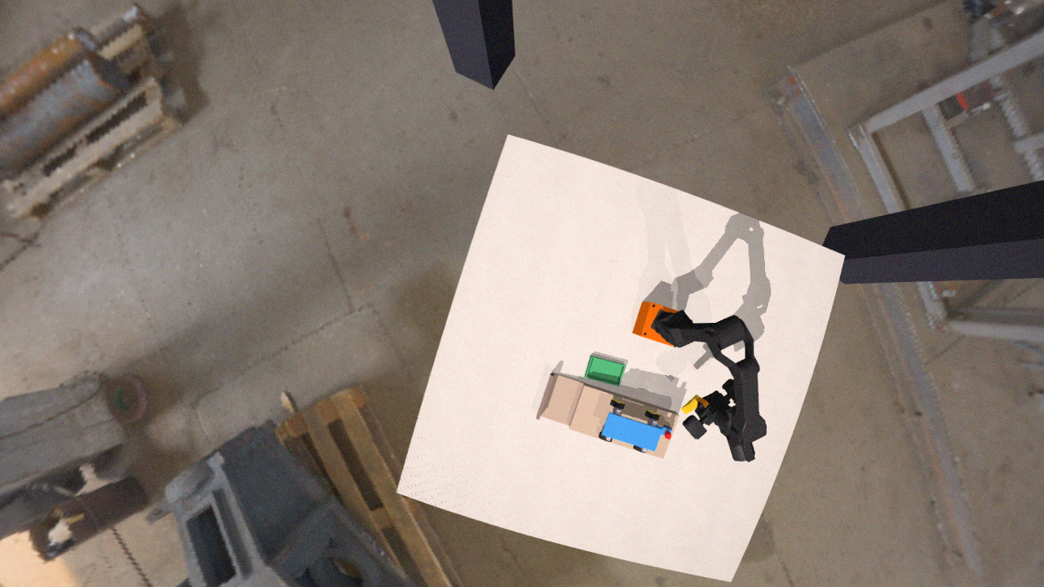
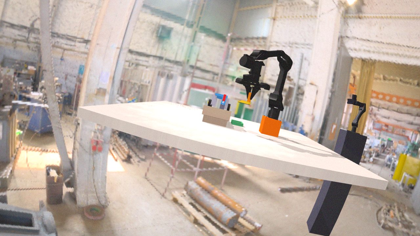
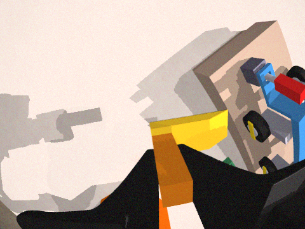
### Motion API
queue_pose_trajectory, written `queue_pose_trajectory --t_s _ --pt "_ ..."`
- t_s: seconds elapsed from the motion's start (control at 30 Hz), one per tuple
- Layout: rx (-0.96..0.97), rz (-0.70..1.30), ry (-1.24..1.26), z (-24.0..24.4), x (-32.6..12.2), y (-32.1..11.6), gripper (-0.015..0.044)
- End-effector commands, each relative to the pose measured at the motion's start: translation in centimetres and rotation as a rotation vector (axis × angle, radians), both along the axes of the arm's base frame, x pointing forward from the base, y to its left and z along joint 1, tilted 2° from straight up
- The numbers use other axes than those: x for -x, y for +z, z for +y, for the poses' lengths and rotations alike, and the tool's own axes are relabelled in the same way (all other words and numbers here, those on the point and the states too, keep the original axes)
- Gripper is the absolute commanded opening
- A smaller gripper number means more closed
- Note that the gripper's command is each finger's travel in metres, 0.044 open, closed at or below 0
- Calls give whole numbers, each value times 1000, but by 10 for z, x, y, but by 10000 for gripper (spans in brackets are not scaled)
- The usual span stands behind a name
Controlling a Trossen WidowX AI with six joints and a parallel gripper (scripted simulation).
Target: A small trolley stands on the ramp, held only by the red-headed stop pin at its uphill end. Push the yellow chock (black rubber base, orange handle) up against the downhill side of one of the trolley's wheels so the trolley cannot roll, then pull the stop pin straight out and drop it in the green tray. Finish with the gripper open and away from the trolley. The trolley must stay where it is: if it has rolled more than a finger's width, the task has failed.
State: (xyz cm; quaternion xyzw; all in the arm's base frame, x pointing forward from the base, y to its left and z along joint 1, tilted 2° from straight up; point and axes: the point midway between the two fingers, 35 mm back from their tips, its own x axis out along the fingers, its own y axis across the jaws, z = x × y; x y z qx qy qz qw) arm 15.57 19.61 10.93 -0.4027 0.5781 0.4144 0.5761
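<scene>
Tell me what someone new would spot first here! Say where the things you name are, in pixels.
Probably the big black arm (image 1: 745,379) (image 2: 283,70), bending up from its orange box (image 1: 646,319) (image 2: 269,126). Its gripper (image 2: 250,96) holds the yellow chock (image 1: 690,404) (image 2: 243,102) (image 3: 200,130) in the air by its orange handle. Nearby, the blue trolley (image 1: 633,431) (image 2: 218,95) (image 3: 286,106) sits on the ramp (image 1: 587,408) (image 2: 215,113) (image 3: 222,77).
</scene>
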Motion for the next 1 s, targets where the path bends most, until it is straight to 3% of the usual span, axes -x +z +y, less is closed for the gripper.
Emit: queue_pose_trajectory --t_s 0.0,0.97 --pt "-2 5 -116 1 0 1 0" --pt "12 20 -1116 0 0 1 0"
